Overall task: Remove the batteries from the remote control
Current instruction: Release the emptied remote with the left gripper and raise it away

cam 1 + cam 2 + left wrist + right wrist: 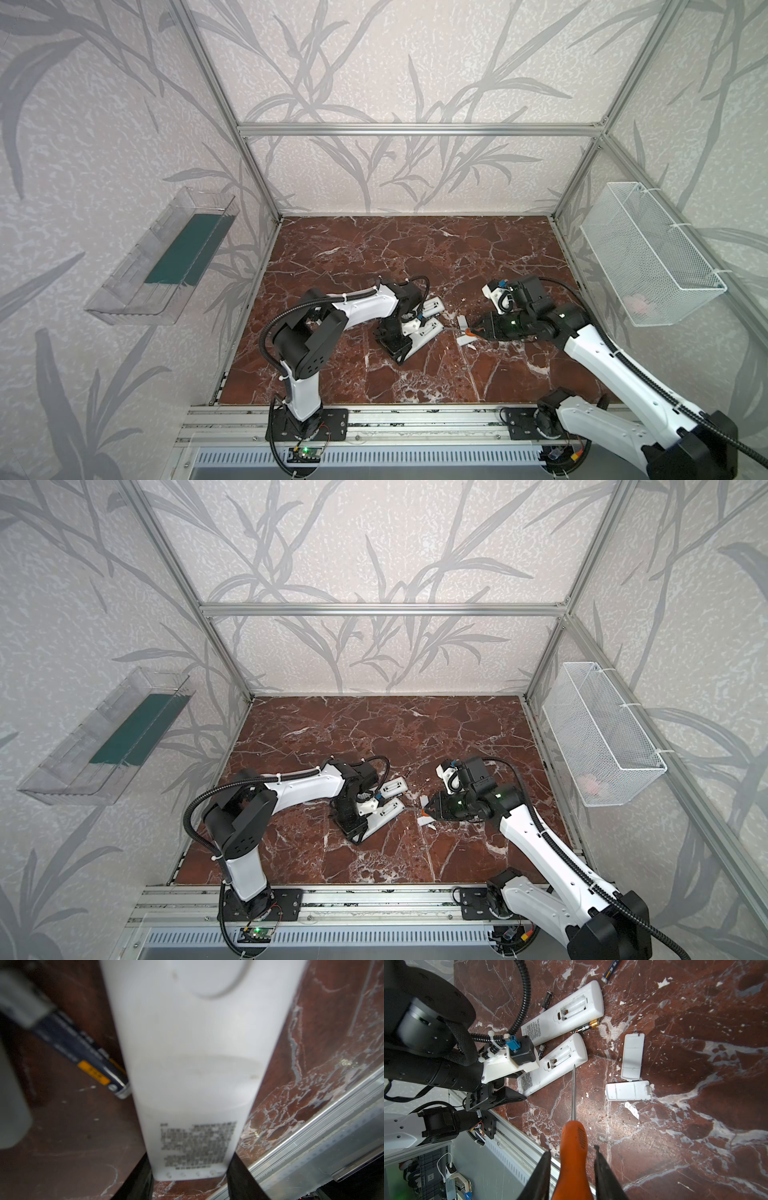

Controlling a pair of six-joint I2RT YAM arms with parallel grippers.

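Right gripper [572, 1150] clamped on orange screwdriver [573, 1136], tip just beside remote [577, 1047], by its open compartment [558, 1059].
Only wrist views resolve the battery [87, 1057] against that remote; left gripper [190, 1153] straddles it, grip unclear.

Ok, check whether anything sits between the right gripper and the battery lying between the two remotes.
Yes. The open end of the nearer remote lies across the straight path from the right gripper to that battery. The jaws are also shut on the screwdriver, its tip at that remote's edge.
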